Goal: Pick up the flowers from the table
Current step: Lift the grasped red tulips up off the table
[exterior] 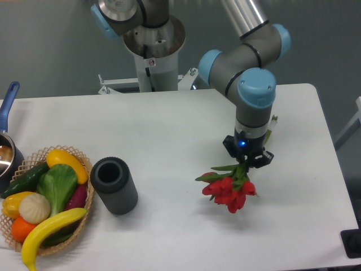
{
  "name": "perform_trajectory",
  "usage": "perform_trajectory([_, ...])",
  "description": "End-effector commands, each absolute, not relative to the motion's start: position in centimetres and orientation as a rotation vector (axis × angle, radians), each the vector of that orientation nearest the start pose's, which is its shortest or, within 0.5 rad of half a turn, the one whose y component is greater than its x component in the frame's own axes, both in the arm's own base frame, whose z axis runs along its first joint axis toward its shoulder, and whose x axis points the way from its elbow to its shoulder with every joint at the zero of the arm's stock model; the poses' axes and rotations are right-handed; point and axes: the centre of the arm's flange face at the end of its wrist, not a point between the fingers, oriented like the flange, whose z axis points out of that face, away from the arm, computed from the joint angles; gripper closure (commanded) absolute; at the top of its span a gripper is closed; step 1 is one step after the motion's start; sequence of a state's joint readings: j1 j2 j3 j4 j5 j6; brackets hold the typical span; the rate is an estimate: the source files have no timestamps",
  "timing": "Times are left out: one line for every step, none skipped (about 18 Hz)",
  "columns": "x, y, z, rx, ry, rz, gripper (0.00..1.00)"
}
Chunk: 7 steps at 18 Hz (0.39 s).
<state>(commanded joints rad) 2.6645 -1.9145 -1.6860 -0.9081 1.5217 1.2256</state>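
Note:
The flowers [230, 190] are a small bunch of red blooms with green leaves, right of the middle of the white table [169, 130]. Their stems run up under my gripper and a green tip shows past the wrist at the far side. My gripper [246, 162] points straight down over the stems just above the blooms, and its jaws look closed on them. The fingertips are mostly hidden by the gripper body. I cannot tell whether the blooms rest on the table or hang just above it.
A dark grey cylinder [114, 185] lies left of the middle. A wicker basket [45, 206] of fruit and vegetables sits at the front left. A pot with a blue handle [8, 130] is at the left edge. The robot base [152, 51] stands behind the table.

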Motion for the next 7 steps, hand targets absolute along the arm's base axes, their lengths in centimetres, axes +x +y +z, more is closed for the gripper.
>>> perform_trajectory([-48.2,40.7,31.9,-2.991,0.212,0.269,0.97])
perform_trajectory([-48.3,40.9,32.6,-2.984,0.217,0.285,0.97])
perform_trajectory([-48.2,40.9,32.8,-2.985,0.217,0.286,0.97])
perform_trajectory([-48.1,40.9,32.8,-2.990,0.219,0.285,0.97])
perform_trajectory([-48.1,40.8,32.9,-2.990,0.221,0.290,0.97])
perform_trajectory([-48.0,40.8,33.1,-2.989,0.223,0.292,0.97])
perform_trajectory([-48.0,40.8,33.1,-2.988,0.223,0.294,0.97])
